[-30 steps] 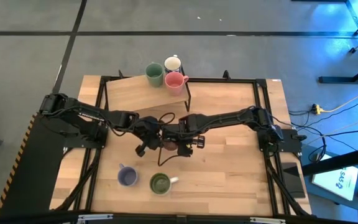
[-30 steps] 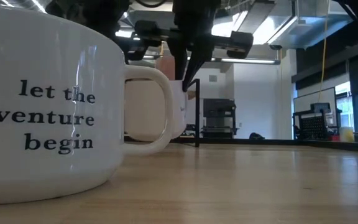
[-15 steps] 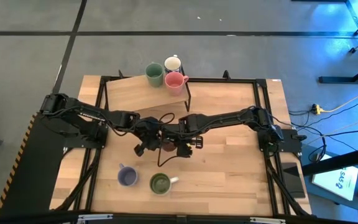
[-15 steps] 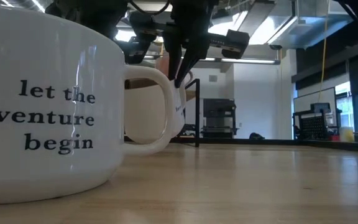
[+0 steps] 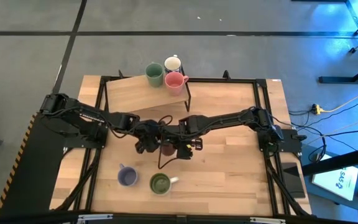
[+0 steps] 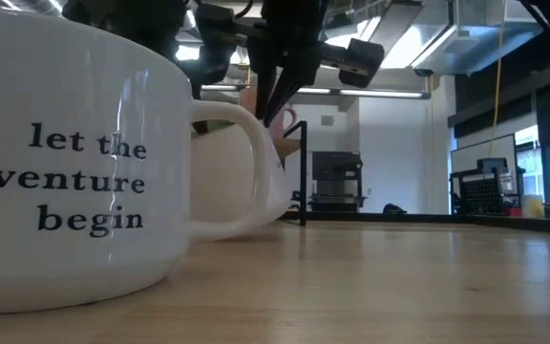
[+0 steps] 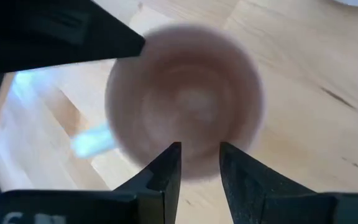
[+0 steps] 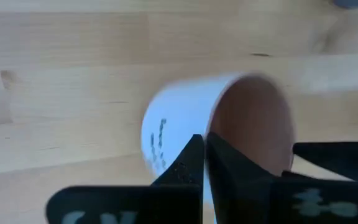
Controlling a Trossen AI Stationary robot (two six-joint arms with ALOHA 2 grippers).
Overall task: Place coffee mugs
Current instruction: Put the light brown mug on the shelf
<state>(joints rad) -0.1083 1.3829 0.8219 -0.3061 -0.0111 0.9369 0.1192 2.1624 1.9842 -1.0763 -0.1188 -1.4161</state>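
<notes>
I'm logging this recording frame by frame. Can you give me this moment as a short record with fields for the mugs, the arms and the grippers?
raised shelf: teal-green mug, white mug and pink mug stand together
table centre: pale mug with brown inside, between both grippers
near edge: lavender-blue mug, green mug with white handle
right gripper: shut on the pale mug's rim
left gripper: just above the same mug, fingers narrowly apart, not clearly touching it
lift state: cannot tell whether the mug is off the table
</notes>
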